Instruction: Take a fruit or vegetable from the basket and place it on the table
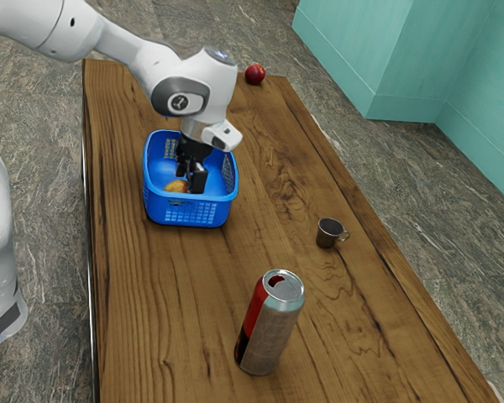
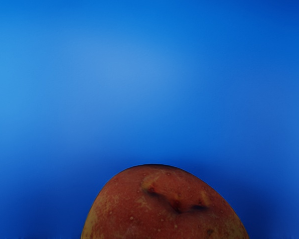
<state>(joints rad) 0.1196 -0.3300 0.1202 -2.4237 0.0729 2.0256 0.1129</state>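
Observation:
In the exterior view my gripper (image 1: 191,175) reaches down inside the blue basket (image 1: 187,210), its black fingers standing apart. A yellow-orange fruit or vegetable (image 1: 175,185) lies low in the basket, right at the fingers and partly covered by the nearer one. I see no clear contact from both sides. The wrist view has the rounded, reddish-brown top of this item (image 2: 159,209) close under my hand, with the basket's blue interior (image 2: 139,89) behind it.
A red apple (image 1: 254,74) sits at the wooden table's (image 1: 176,302) far end. A small dark metal cup (image 1: 328,232) stands toward the exterior view's right, and a tall red and silver can (image 1: 270,323) stands nearer the camera. The basket walls surround my fingers.

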